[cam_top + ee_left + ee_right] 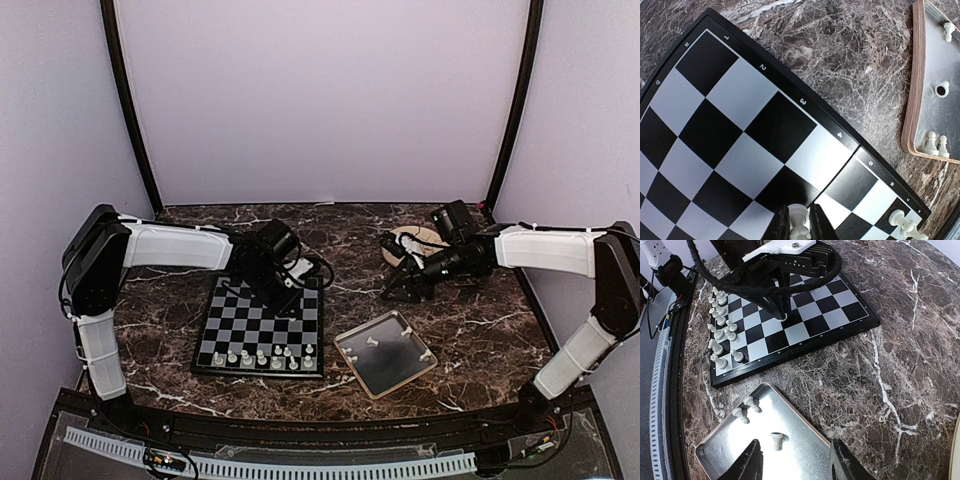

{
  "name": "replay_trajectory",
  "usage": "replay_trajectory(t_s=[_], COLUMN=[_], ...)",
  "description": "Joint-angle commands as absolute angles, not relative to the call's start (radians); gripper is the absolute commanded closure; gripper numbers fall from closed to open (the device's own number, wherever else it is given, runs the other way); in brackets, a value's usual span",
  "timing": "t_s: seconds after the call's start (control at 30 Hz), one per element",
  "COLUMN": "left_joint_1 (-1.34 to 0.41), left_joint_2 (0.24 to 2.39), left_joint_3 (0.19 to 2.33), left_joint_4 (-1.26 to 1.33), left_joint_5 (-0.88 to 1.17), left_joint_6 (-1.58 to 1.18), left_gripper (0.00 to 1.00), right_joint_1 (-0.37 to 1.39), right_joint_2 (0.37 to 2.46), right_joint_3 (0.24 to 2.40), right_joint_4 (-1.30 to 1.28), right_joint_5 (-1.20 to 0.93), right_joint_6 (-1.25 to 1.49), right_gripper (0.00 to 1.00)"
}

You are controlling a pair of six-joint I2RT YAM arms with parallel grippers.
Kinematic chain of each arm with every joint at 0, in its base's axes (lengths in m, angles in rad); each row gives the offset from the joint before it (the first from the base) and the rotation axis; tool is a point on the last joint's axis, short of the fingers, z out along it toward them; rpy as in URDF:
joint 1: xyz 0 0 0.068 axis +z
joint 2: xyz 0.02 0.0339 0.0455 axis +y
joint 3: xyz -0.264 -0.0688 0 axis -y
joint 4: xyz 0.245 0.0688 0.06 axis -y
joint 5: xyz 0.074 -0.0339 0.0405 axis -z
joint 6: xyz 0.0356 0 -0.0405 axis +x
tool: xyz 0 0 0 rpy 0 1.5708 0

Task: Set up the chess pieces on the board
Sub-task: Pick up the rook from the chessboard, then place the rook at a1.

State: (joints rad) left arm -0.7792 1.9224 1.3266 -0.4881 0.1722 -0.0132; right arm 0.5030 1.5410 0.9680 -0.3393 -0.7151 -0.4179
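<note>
**Left gripper pinches a piece over the board; right gripper hangs open above the tray.**

The left gripper (800,212) has its dark jaws drawn in snug against a small white piece (798,222), over the 12 o'clock half of the board (262,325). Whether the piece's base touches the square I cannot tell. This looks like a transfer step. Next the piece needs carrying toward 6 o'clock, where the set chess pieces (260,357) stand in rows, then an upright release on a free square. The right gripper (796,460) is partly open and empty over the tray (805,440), at 4 o'clock from the board. The figurines are glossy, plastic-looking and knob-topped, the board flat and checkered, the tray dull metal with a pale rim, and the tabletop (480,320) dark veined marble.
</note>
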Motion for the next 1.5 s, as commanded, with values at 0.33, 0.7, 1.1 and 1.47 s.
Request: replay_trajectory(t_s=[0.33, 0.7, 1.1, 1.47], left_joint_1=[-0.779, -0.73, -0.701, -0.7], left_joint_2=[1.795, 1.503, 1.3, 1.281], left_joint_3=[1.284, 1.03, 0.917, 0.808], left_joint_4=[-0.585, -0.716, -0.909, -0.879], left_joint_5=[0.085, 0.014, -0.051, -0.006], left_joint_6=[-0.017, -0.217, -0.472, -0.577], left_gripper=[0.95, 0.96, 0.96, 0.96], right_joint_1=[0.5, 0.5, 0.5, 0.5], right_joint_2=[1.559, 1.567, 1.576, 1.577], right_joint_3=[0.963, 0.965, 0.969, 0.97], right_joint_4=[-0.323, -0.327, -0.329, -0.329], right_joint_5=[-0.741, -0.75, -0.772, -0.783], right_joint_6=[-0.431, -0.431, -0.429, -0.427], right_gripper=[0.55, 0.55, 0.56, 0.56])
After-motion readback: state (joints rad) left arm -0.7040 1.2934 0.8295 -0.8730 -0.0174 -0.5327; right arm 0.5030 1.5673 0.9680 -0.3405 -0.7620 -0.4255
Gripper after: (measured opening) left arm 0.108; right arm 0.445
